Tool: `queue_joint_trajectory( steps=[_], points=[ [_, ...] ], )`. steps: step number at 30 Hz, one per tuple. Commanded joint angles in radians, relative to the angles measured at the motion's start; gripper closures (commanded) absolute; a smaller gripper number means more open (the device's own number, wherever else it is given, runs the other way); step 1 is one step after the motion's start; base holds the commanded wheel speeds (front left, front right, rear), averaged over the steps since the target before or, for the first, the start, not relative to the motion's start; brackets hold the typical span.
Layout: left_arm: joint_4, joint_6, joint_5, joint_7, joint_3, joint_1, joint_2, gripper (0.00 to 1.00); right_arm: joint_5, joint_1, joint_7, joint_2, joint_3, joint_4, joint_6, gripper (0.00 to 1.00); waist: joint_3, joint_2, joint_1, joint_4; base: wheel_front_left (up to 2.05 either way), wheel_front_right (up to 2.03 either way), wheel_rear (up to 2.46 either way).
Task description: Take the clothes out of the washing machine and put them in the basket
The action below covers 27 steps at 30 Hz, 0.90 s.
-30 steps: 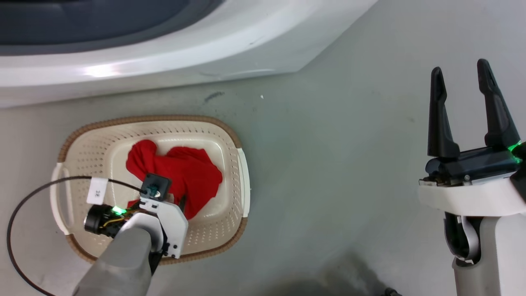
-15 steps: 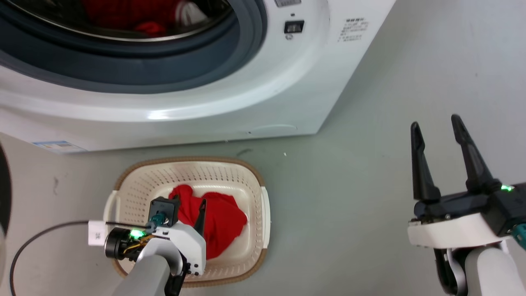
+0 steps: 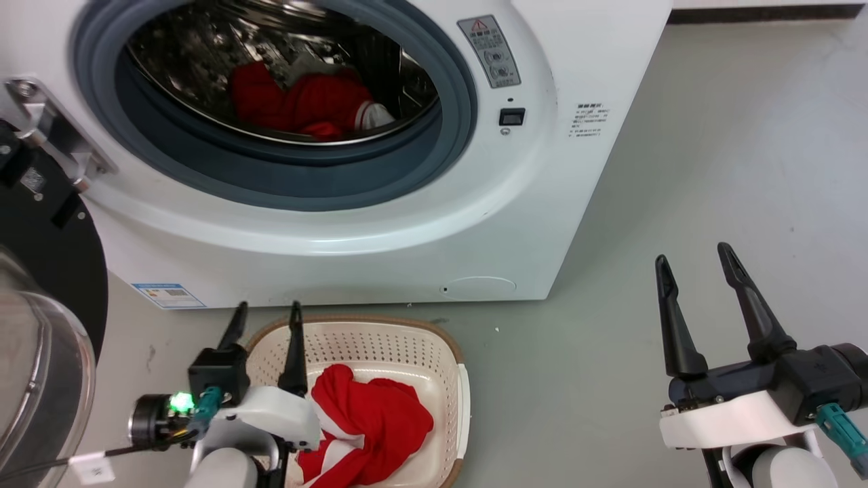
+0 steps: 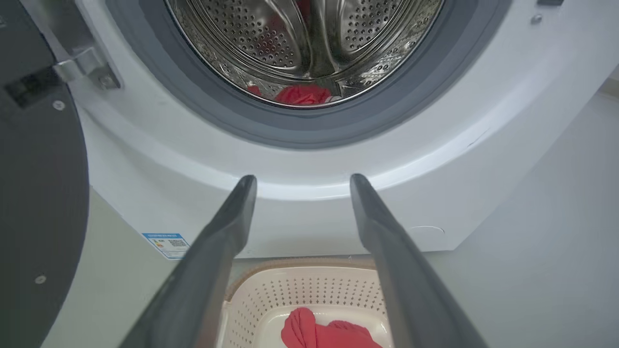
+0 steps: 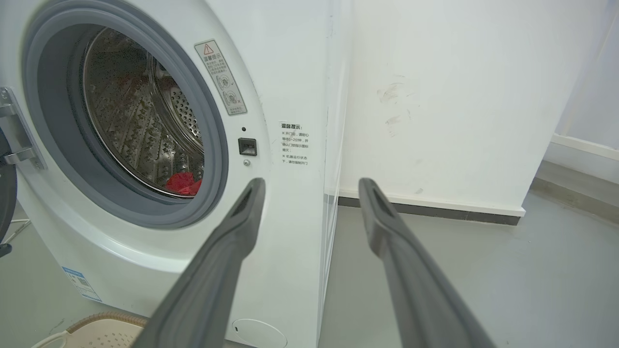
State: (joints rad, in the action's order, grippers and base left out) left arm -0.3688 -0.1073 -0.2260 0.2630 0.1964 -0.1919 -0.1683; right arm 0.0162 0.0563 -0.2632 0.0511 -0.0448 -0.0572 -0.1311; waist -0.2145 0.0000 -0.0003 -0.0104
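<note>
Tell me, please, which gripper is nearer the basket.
Left. The left gripper is over the basket's left edge; the right gripper is apart, over the floor to its right.

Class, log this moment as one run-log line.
left gripper: open, empty; right gripper: open, empty; basket: holds red garment; washing machine: holds clothes

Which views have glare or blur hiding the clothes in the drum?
Head view: the drum glints, but the red clothes read clearly. Left wrist view: the left end effector looks blurred, the drum sharp. Right wrist view: drum dim, clothes a small red patch.
</note>
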Motion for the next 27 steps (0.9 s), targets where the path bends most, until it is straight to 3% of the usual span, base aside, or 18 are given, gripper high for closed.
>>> queue_joint_trajectory(
  steps=[1, 6, 11, 18, 27],
  points=[
    [0.021, -0.004, 0.01, 0.003, -0.011, 0.012, 0.007, 0.0, -0.003, -0.013, -0.002, -0.002, -0.002, 0.001, 0.001, 0.0, 0.011, 0.0, 0.0003, 0.004, 0.0, 0.0, 0.0],
    [0.163, -0.005, 0.071, 0.003, -0.1, 0.052, 0.03, 0.0, 0.002, -0.018, -0.002, -0.002, -0.011, 0.001, 0.001, 0.0, 0.017, 0.0, 0.0003, -0.002, 0.0, 0.0, 0.0],
    [0.204, 0.017, 0.092, 0.003, -0.174, 0.0, 0.049, 0.0, 0.007, 0.001, -0.002, -0.002, -0.016, -0.007, 0.001, 0.0, -0.01, 0.0, 0.0003, -0.018, 0.0, 0.0, 0.0],
    [0.133, 0.091, 0.107, 0.002, -0.24, -0.161, 0.049, 0.0, 0.012, 0.057, -0.002, -0.002, -0.018, -0.022, 0.001, 0.0, -0.096, 0.0, 0.0003, -0.056, 0.0, 0.0, 0.0],
    [-0.082, 0.165, 0.125, 0.003, -0.26, -0.486, -0.02, 0.0, 0.04, 0.139, -0.002, -0.002, -0.013, -0.044, 0.001, 0.0, -0.256, 0.0, 0.0003, -0.116, 0.0, 0.0, 0.0]
  ],
)
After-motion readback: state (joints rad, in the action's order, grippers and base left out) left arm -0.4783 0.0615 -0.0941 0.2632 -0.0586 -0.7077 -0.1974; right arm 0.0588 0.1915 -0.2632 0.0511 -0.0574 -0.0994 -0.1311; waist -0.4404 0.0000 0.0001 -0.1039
